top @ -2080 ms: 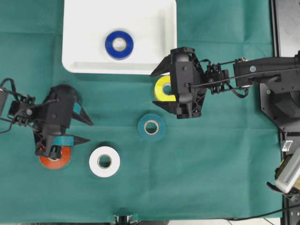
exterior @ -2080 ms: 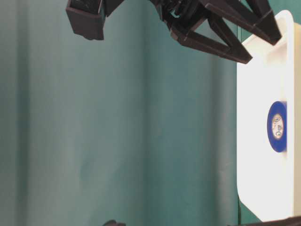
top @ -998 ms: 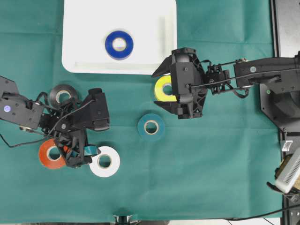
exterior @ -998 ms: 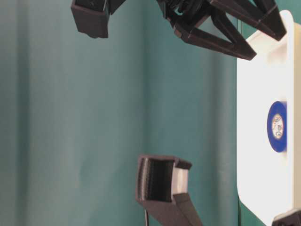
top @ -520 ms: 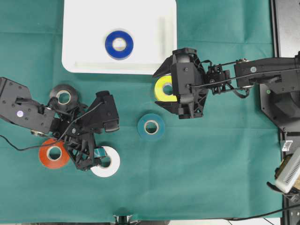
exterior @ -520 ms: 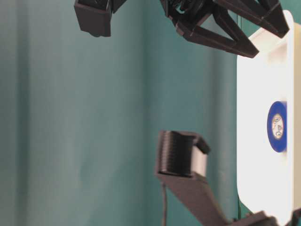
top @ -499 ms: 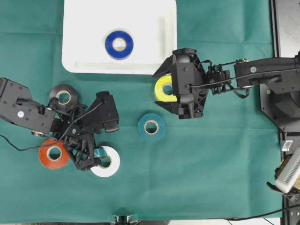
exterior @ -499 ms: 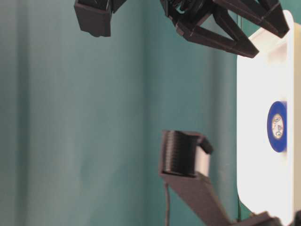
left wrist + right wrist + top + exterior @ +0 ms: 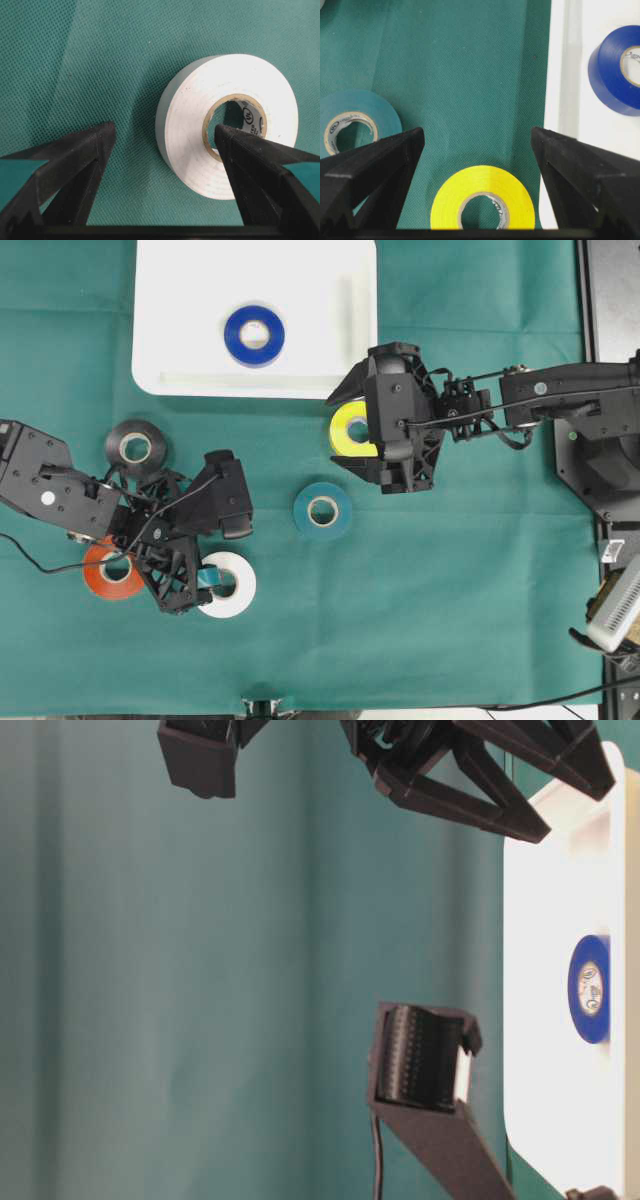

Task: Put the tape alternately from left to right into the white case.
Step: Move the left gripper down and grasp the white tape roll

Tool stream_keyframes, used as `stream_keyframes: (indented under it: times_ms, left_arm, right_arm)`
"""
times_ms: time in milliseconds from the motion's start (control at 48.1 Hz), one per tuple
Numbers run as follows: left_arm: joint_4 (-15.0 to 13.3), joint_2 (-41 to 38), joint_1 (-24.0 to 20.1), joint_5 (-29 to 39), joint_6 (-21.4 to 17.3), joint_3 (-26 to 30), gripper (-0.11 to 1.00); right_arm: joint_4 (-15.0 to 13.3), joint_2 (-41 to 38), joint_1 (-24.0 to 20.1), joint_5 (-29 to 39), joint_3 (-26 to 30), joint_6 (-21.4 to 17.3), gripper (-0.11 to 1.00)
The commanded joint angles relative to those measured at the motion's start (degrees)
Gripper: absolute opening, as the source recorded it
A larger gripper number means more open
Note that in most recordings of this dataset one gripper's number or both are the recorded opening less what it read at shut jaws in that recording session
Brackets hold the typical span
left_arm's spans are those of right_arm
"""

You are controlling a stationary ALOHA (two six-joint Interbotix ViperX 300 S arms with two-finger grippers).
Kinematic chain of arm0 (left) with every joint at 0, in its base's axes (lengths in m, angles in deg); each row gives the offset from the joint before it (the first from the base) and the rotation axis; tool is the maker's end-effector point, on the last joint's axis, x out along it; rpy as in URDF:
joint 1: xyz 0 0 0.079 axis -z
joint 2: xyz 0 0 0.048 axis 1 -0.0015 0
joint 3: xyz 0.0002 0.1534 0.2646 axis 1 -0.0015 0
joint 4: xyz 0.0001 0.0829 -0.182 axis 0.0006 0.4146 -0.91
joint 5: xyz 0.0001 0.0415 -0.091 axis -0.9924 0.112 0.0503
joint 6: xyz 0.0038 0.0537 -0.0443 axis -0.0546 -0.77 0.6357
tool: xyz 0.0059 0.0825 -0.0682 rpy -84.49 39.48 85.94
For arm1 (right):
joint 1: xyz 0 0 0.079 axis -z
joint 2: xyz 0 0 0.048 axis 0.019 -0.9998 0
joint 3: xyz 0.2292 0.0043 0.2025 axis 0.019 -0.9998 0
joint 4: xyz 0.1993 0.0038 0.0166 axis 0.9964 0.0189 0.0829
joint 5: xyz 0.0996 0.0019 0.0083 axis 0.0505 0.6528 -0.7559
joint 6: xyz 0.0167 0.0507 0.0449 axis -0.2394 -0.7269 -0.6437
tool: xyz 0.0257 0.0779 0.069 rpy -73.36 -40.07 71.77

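Worktop (image 9: 480, 640), covered in green cloth: bare stretches along the lower edge and to the right of the teal roll; rolls clustered left and centre.

White case (image 9: 170, 300) at top centre, its lower rim just above the right pincer. Blue roll (image 9: 254, 335) lies flat inside, about mid-case, clear floor on all sides of it.

Right pincer (image 9: 345, 430): jaws spread wide, holding nothing, straddling the yellow roll (image 9: 483, 202) with cloth showing on both sides of it. Case rim just beside the upper finger.

Left pincer (image 9: 160, 137): jaws fully spread, gripping nothing. One finger tip (image 9: 235, 137) sits over the core hole of the white roll (image 9: 190, 115); the other is outside the roll with a gap of cloth between. Contact not discernible.

Teal roll (image 9: 322, 510) alone at centre, apart from both pincers. Red roll (image 9: 105, 575) partly under the left arm, near the white roll. Black roll (image 9: 135, 446) above it, near the arm's cables.
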Motion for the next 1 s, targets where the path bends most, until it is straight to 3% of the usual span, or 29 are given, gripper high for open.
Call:
stream_keyframes:
  times_ms: [0, 437, 707, 978]
  left_arm:
    - [0.00, 0.00, 0.00, -0.18, 0.18, 0.79, 1.00]
    - [-0.09, -0.88, -0.18, 0.35, 0.44, 3.43, 0.94]
    - [0.00, -3.16, 0.09, 9.14, 0.53, 5.71, 0.91]
    - [0.00, -3.25, 0.00, 10.02, 0.18, 5.27, 0.90]
  right_arm:
    - [-0.09, 0.44, -0.18, -0.35, 0.44, -0.09, 0.71]
    - [-0.09, 0.44, -0.18, -0.35, 0.44, -0.18, 0.71]
    - [-0.09, 0.44, -0.18, -0.44, 0.09, -0.09, 0.71]
    - [-0.09, 0.44, -0.18, -0.44, -0.09, -0.09, 0.71]
